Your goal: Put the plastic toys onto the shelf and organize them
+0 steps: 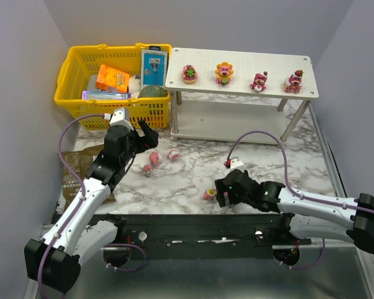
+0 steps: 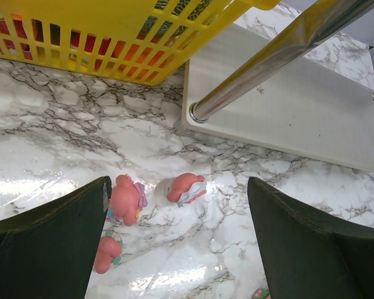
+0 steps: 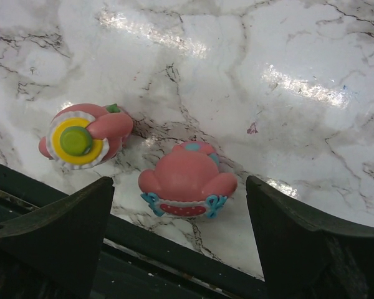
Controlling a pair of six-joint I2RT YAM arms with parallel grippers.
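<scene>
The white two-tier shelf (image 1: 239,66) stands at the back right, with several pink toys in a row on its top tier, one with yellow petals (image 1: 224,73). Three pink toys (image 1: 154,159) lie on the marble below my open left gripper (image 1: 151,136). In the left wrist view they lie low between and beside the fingers (image 2: 126,199), with the shelf's lower tier (image 2: 287,112) beyond. My open right gripper (image 1: 221,194) is low at the near edge. Its fingers straddle a pink toy with blue bows (image 3: 187,180). A toy with a yellow-green disc (image 3: 84,137) lies to its left.
A yellow mesh basket (image 1: 75,68) with an orange box (image 1: 112,78) and other packages stands left of the shelf. A brown packet (image 1: 81,165) lies under the left arm. The black rail of the table's near edge (image 1: 187,227) is just in front of the right gripper.
</scene>
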